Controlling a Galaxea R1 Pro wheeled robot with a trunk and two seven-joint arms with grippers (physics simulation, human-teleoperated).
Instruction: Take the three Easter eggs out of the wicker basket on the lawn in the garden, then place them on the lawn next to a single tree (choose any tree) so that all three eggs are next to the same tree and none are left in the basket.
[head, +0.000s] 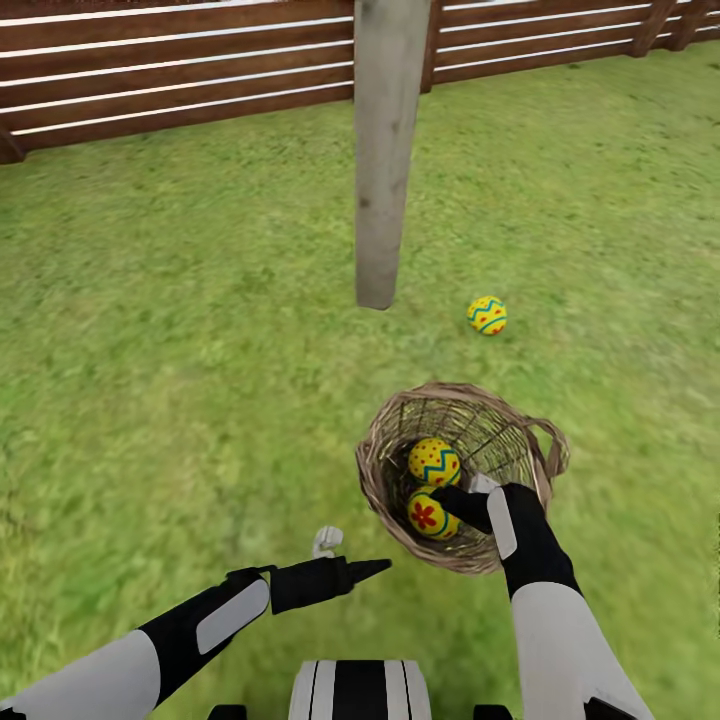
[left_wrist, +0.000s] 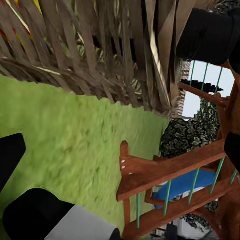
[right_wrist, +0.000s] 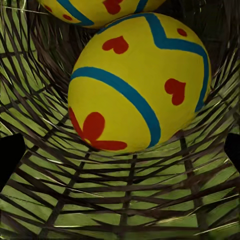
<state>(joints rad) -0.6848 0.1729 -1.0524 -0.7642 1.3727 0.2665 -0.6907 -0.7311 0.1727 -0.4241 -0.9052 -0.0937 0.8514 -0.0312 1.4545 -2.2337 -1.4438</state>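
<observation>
Head view: right gripper (head: 462, 497) reaches into wicker basket (head: 385, 470) beside flowered egg (head: 428, 517), jaws apart, holding nothing.

three Easter eggs (head: 487, 315), one wicker basket (head: 385, 440), one tree (head: 385, 150)

Both arms (head: 560, 620) clad in glossy white shells, ending in black forearm segments with white oval insets. Right hand (head: 462, 500) black, with white piece beside. Left hand (head: 350, 572) black, tapered. Behind hands, white trunk top (head: 358, 688) marked by black stripes.
</observation>
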